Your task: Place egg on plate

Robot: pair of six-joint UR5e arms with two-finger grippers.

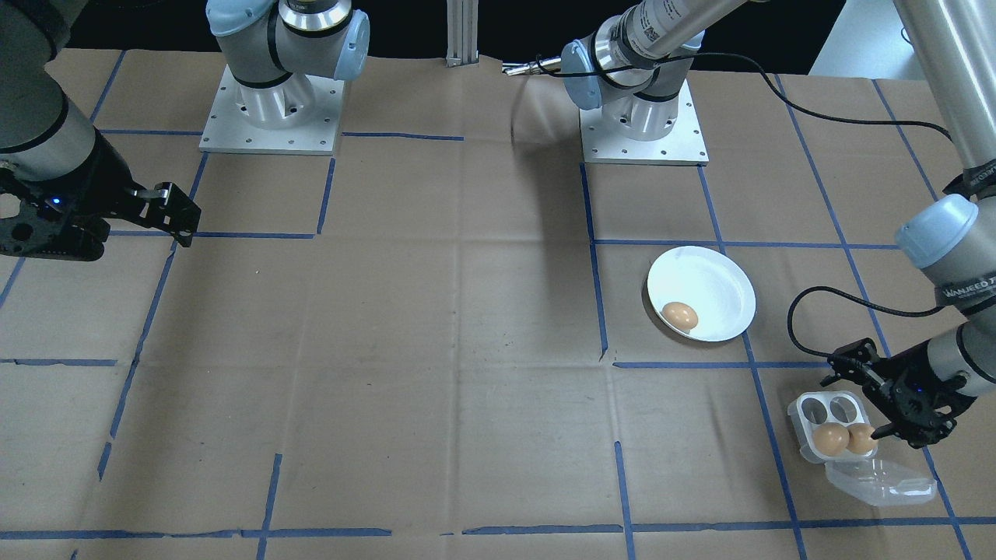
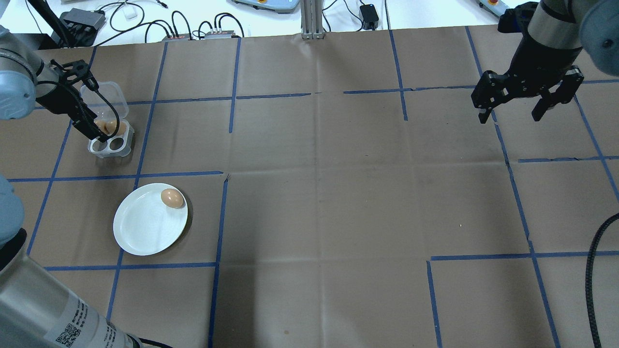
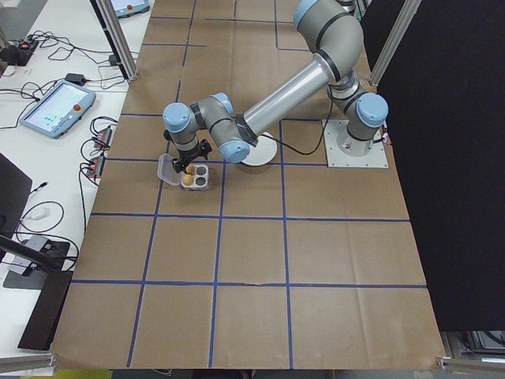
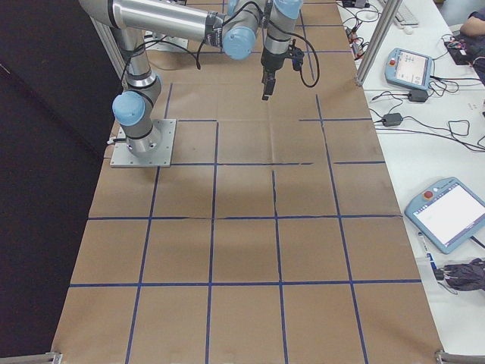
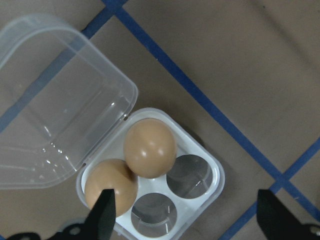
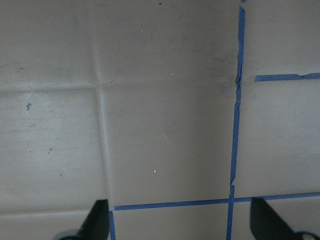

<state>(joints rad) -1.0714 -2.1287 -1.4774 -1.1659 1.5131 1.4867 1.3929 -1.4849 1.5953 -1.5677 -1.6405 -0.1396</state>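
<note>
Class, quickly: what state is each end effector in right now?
Left end effector: open, empty, above the clear plastic four-cup egg carton.
Right end effector: open, holding nothing.

Left gripper [image 5: 182, 217] lowered with jaws spread wide, arm reaching far out; right gripper [image 2: 524, 104] raised, jaws likewise open.

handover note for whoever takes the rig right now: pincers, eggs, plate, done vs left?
Left pincer: open, empty, hovering over the egg carton.
Right pincer: open, empty, idle above bare table at the far side.
Plate: one egg lies on it, near the rim.
Carton: lid open; two eggs in the cups by the lid, the other two cups empty.
Done: one egg on the plate.
Left: if more are wanted, grasp a carton egg and move it over.
</note>
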